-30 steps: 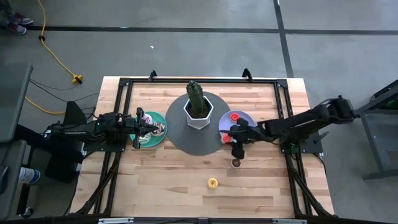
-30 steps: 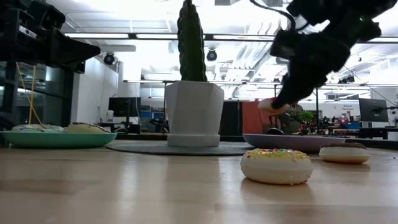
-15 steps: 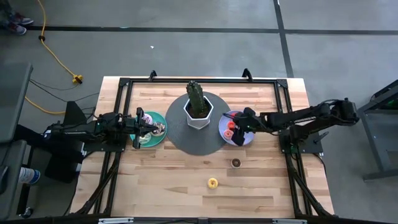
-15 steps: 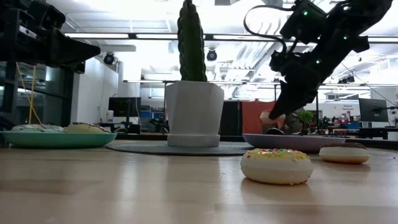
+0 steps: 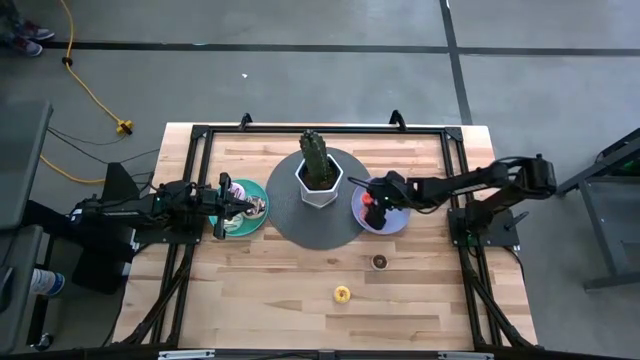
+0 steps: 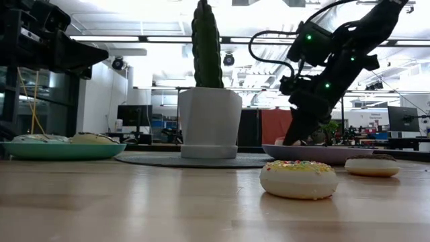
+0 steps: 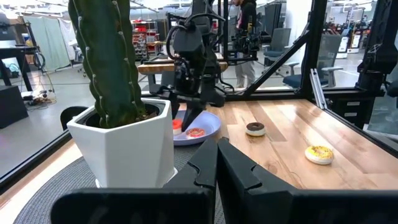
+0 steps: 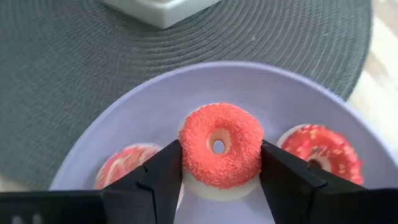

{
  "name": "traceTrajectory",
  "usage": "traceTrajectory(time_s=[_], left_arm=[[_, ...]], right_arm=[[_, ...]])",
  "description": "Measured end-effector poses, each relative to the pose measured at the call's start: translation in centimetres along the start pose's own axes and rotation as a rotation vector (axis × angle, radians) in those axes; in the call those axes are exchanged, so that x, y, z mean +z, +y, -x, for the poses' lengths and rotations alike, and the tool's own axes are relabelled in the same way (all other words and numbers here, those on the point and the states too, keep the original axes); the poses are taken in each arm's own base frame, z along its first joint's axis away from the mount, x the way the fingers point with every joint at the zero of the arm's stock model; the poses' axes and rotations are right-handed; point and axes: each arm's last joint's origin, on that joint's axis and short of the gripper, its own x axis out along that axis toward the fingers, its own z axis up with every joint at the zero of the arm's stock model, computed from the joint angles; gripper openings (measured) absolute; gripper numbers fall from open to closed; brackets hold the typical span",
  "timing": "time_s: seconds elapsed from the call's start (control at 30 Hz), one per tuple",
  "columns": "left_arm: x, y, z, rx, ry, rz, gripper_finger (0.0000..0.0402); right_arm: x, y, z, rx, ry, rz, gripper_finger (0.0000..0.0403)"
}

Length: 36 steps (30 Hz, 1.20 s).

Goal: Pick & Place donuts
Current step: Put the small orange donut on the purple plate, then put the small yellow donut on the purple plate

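My right gripper (image 5: 371, 205) is over the lavender plate (image 5: 397, 221), starting to open around a coral-red sugared donut (image 8: 221, 146) with a pale underside. Two more reddish donuts (image 8: 317, 151) (image 8: 122, 167) lie flat on that plate (image 8: 249, 81). My left gripper (image 5: 233, 204) hangs shut and empty over the teal plate (image 5: 252, 218), which holds pale donuts (image 6: 93, 138). A brown donut (image 5: 379, 262) and a yellow donut (image 5: 342, 294) lie flat on the table. My right gripper still has the coral donut by its two opposite outer sides (image 8: 184, 155) between the two fingers (image 8: 163, 174). The fingers slant down from the table's right side. The donut lies flat, hole up, low over the plate's middle; whether it touches the plate I cannot tell.
A cactus in a white pot (image 5: 319, 172) stands on a dark round mat (image 5: 300, 225) between the two plates, close to my right gripper. The black frame (image 5: 320, 128) runs along the far and side edges. Bare wood lies toward the near edge around the loose donuts.
My right gripper has carried the coral donut from above the brown donut toward the far edge, over the lavender plate, and has come down close to the plate's middle. It is now starting to open around the donut.
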Motion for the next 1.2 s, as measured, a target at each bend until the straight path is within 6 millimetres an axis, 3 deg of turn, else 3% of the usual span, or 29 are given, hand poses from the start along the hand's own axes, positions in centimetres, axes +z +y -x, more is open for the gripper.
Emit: traceTrajectory(time_s=[0.3,0.93,1.2], left_arm=[[0.0,0.0,0.0,0.000,0.000,0.000,0.0001],[0.0,0.0,0.0,0.000,0.000,0.000,0.0001],[0.0,0.0,0.0,0.000,0.000,0.000,0.0001]], right_arm=[[0.3,-0.1,-0.2,-0.082,-0.034,0.017,0.0213],[0.8,0.1,-0.1,-0.068,-0.083,-0.019,0.0280],[3.6,0.7,0.7,-0.081,-0.130,-0.023,0.0280]])
